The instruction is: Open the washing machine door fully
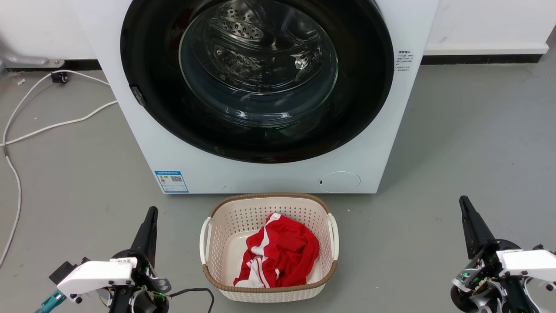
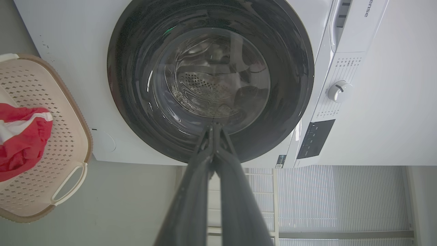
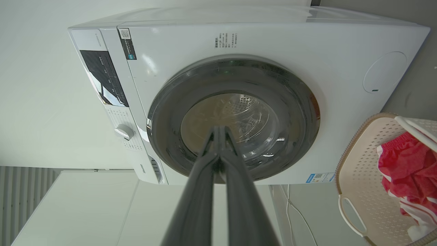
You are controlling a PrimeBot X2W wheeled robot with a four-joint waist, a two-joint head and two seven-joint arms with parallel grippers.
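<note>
Head view, upper centre: the washing machine door (image 1: 257,78) sits closed, flush on the washing machine (image 1: 269,176). At lower left the left gripper (image 1: 151,212) and at lower right the right gripper (image 1: 464,202) each have fingers pressed together, well apart from it.

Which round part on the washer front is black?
The door: the big glossy black disc with a clear glass centre. The flap below it and the dial are small and white.

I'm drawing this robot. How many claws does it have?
2. In the head view, the left claw is lower left and the right claw lower right, both shut, flanking the laundry basket.
</note>
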